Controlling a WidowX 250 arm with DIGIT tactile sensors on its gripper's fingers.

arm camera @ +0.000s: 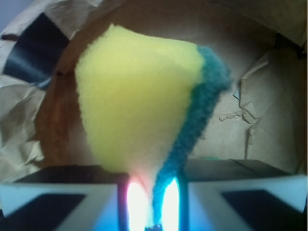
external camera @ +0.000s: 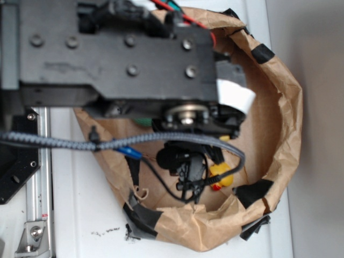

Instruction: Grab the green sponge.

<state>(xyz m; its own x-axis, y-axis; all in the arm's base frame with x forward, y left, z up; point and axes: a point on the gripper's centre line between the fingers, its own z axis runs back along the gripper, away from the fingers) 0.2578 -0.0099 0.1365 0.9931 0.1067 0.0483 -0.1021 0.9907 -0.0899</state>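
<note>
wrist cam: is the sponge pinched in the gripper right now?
Yes: the sponge is squeezed to a narrow wedge between the two fingers of the gripper, fanning out above them.

No readable text, label, brand, number or sign was found in either view. Some small black marks were seen on the white table (external camera: 97, 215) near the paper bag (external camera: 279, 129), but they could not be read.
</note>
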